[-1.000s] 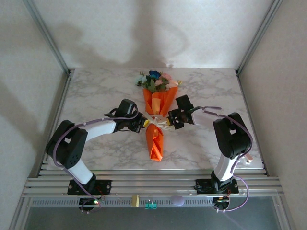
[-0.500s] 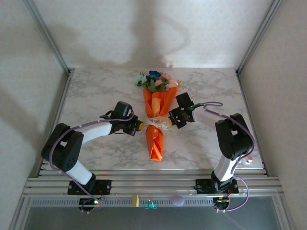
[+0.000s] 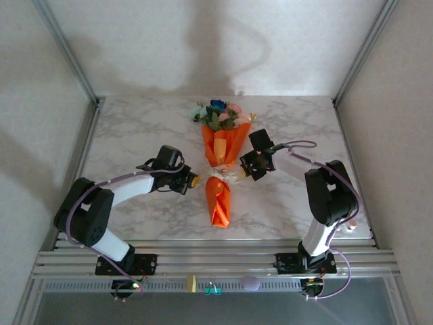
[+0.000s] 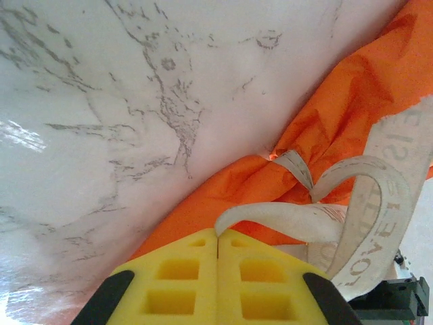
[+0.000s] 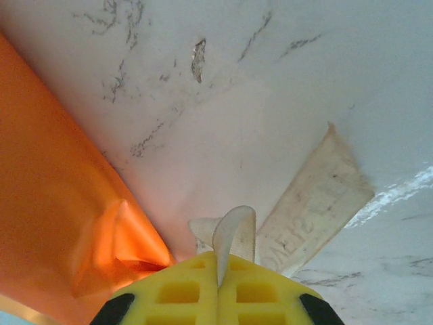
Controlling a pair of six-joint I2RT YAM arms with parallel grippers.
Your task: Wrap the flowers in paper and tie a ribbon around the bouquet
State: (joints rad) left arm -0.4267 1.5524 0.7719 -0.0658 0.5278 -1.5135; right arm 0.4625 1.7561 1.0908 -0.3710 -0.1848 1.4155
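We see the bouquet [image 3: 222, 150] lying mid-table [image 3: 135, 135], long axis running 12 to 6, flowers [image 3: 220, 115] pointing to 12. At its waist, our left gripper [image 3: 194, 181] at 9 and right gripper [image 3: 245, 169] at 3 each pinch the ribbon [image 4: 379, 196].

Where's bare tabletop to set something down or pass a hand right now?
Free on the table: the far-left corner behind the left arm; the far-right corner behind the right arm; the near strip either side of the tip of the bouquet. Crowded: the middle, where the left pincer and right pincer flank the ribbon knot.
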